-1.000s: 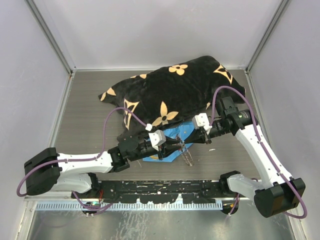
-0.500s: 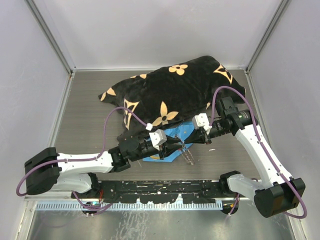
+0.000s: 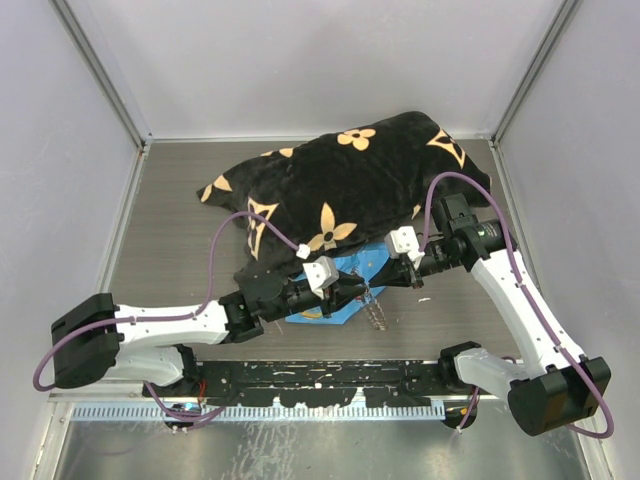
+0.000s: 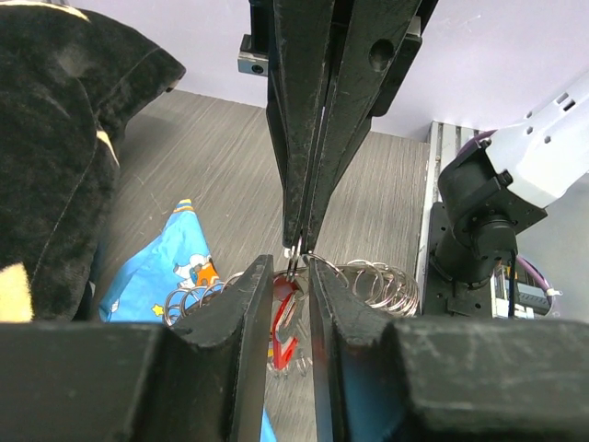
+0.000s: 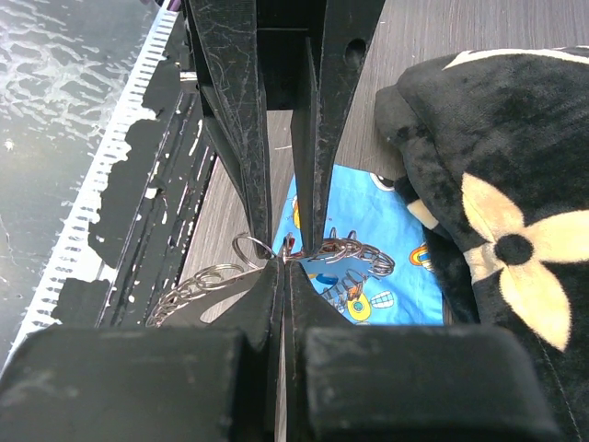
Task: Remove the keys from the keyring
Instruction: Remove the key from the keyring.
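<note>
The keyring (image 4: 368, 281) is a silvery chain of small linked rings, held up over the blue patterned cloth (image 3: 322, 314). It also shows in the right wrist view (image 5: 345, 249) and from above (image 3: 376, 314). My right gripper (image 5: 281, 265) is shut on it, its pinched tips showing in the left wrist view (image 4: 302, 247). A red-headed key (image 4: 285, 318) hangs from the ring between my left gripper's (image 4: 290, 267) parted jaws. The left gripper is open, tip to tip with the right gripper (image 3: 373, 285). I cannot pick out other keys against the cloth's print.
A big black plush blanket with gold flowers (image 3: 340, 190) covers the back of the table and overlaps the cloth. The black rail with the arm bases (image 3: 320, 378) runs along the near edge. Grey walls close in both sides.
My left gripper has barely moved, and its jaws still straddle the red key. The right gripper holds still with the keyring.
</note>
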{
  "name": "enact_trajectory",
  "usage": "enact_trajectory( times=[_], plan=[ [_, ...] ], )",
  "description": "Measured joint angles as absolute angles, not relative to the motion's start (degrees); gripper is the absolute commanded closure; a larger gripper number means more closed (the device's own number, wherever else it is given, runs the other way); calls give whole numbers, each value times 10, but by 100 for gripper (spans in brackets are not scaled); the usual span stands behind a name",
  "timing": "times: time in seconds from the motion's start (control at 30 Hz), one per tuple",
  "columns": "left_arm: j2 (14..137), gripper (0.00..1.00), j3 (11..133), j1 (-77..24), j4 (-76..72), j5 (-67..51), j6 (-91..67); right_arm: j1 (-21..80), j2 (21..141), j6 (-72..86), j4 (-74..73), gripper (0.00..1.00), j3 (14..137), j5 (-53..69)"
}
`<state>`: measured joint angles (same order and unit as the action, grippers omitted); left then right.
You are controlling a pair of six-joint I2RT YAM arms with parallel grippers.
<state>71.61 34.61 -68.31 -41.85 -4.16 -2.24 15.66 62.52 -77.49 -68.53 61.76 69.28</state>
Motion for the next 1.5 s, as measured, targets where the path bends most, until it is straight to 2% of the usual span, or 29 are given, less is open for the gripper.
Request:
enact_trajectory(
  times=[0.2,0.53,0.67,0.8,1.07,1.33,1.5],
  plan=[
    [718,86,355,-686,-402,-40,-20,157,621,-775,-684,99,617,693],
    [718,85,366,-686,-386,-40,-18,157,620,-775,-682,99,614,693],
    [718,99,366,-687,-383,-40,-17,157,617,-775,-682,99,613,692],
    [718,100,367,-688,-378,-42,-15,157,617,-775,-682,98,613,691],
    [711,100,367,-689,-370,-42,-8,156,614,-772,-681,81,613,693],
    [697,100,347,-689,-367,-35,-17,143,601,-757,-675,46,613,723],
    [681,100,320,-689,-402,-27,-34,128,595,-744,-671,39,612,748]
  ],
)
